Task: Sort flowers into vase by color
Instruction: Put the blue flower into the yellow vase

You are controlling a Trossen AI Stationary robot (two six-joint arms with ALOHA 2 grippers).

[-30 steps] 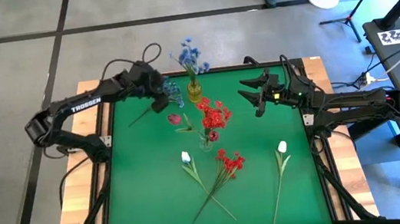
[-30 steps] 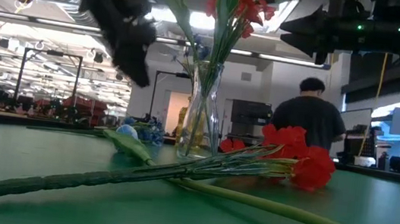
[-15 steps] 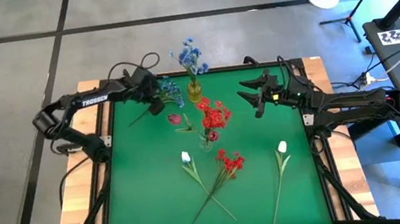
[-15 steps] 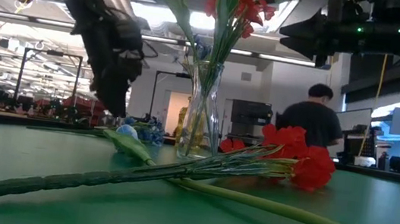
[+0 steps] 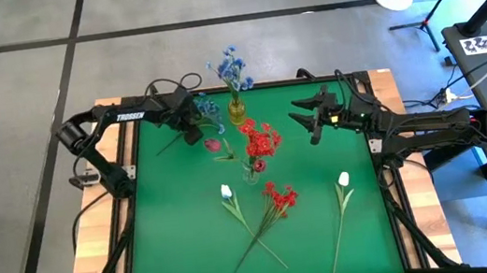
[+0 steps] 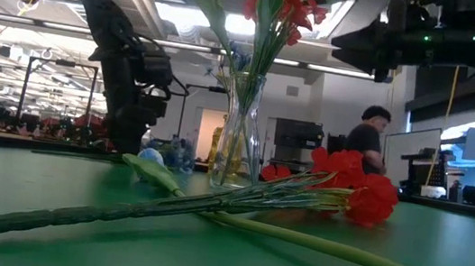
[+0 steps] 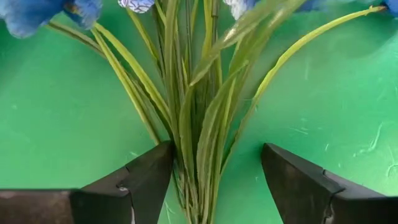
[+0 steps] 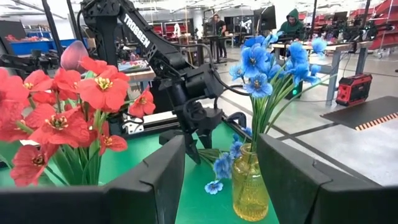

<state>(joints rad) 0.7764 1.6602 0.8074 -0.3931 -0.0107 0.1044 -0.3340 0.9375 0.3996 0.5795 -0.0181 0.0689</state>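
Left gripper (image 7: pixel 211 186) has dropped to the surface (image 5: pixel 182 239), fingers apart, blue sprig (image 7: pixel 199 124) stems between them, not clamped. Right gripper (image 5: pixel 309 119) hasn't moved, fingers apart, empty, near the yellow vase (image 8: pixel 249 186).

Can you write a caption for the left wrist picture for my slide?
Open left tool straddling the green stems of a blue flower sprig lying on the green table.
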